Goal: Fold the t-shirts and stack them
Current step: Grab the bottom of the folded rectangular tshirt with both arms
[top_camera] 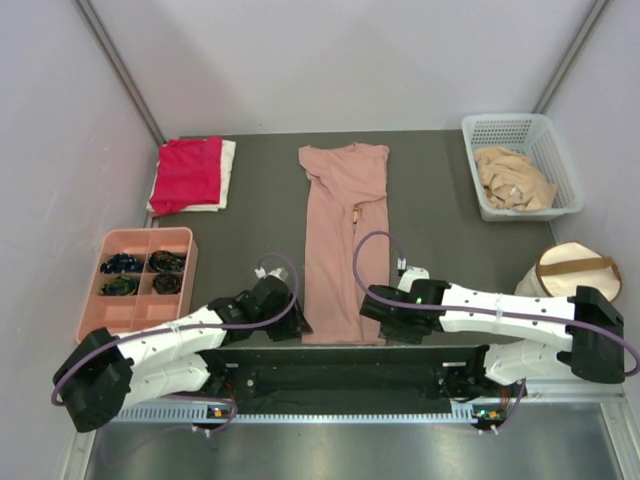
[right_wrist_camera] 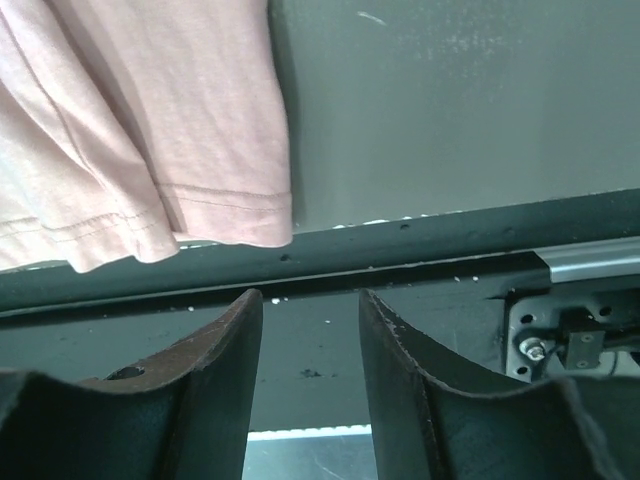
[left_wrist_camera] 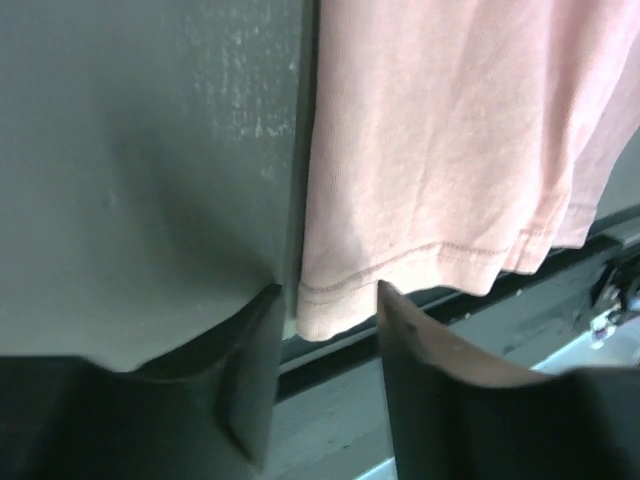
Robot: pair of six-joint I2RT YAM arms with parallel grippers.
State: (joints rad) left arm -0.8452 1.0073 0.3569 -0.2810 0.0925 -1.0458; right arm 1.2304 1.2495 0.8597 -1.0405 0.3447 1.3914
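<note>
Dusty-pink t-shirt (top_camera: pixel 343 240) lies flat in the middle of the dark surface (top_camera: pixel 260 220) as a long narrow strip, collar end toward the far side and hem at the near edge. The left end effector (top_camera: pixel 300 328) sits low at the hem's left corner; in the left wrist view its fingers (left_wrist_camera: pixel 250 370) are spread, with that corner of the shirt (left_wrist_camera: pixel 450 150) just reaching into the gap between them (left_wrist_camera: pixel 330 295). The right end effector (top_camera: pixel 372 312) is at the hem's right corner, spread too (right_wrist_camera: pixel 310 295), nothing between its fingers, the hem (right_wrist_camera: pixel 130 120) just beyond the tips. At the far left a folded red t-shirt (top_camera: pixel 186 172) rests on a white t-shirt (top_camera: pixel 228 170). A tan t-shirt (top_camera: pixel 512 178) lies crumpled in the white basket (top_camera: pixel 560 150) at the far right.
</note>
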